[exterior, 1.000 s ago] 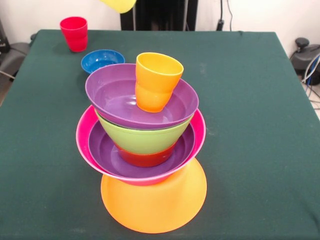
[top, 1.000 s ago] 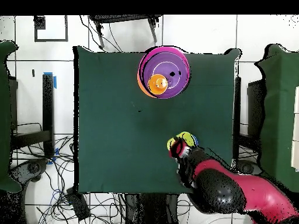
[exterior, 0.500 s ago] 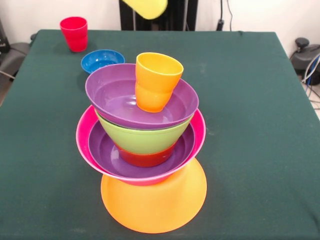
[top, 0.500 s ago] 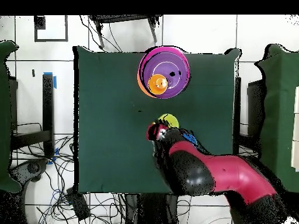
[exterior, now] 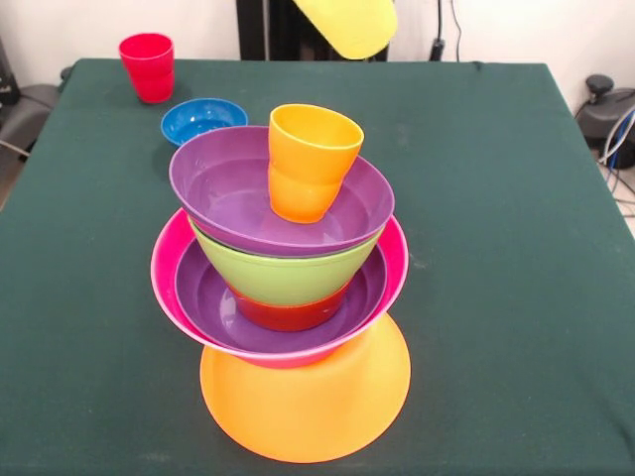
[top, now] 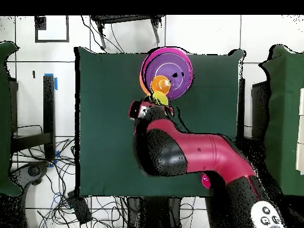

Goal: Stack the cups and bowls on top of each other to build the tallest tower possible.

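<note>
Three cups (yellow cup (exterior: 349, 24) aloft, pincer grip unclear), seven bowls, six in tower (exterior: 288, 297).

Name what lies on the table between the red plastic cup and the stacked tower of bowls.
In the front view, a small blue plastic bowl sits between the red plastic cup and the tower.

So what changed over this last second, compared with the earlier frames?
The arm swung across the table toward the tower, carrying the yellow cup; overhead the cup now sits right beside the orange cup. Nothing was let go. The tower, red cup and blue bowl stayed put.
</note>
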`<act>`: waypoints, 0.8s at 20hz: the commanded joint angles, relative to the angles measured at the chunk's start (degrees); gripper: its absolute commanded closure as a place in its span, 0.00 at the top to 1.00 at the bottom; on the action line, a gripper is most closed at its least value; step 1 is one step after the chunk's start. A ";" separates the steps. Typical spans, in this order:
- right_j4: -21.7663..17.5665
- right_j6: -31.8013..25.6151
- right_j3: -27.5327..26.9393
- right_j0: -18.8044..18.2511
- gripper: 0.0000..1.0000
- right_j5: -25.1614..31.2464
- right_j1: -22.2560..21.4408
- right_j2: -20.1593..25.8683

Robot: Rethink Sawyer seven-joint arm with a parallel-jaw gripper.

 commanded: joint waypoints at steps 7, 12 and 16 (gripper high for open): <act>-1.24 8.27 -20.24 14.74 0.00 -3.14 7.72 -22.97; -0.10 9.30 -23.67 19.24 0.00 -2.94 9.61 -27.51; 0.49 9.10 -25.74 20.96 0.00 -4.21 12.18 -29.20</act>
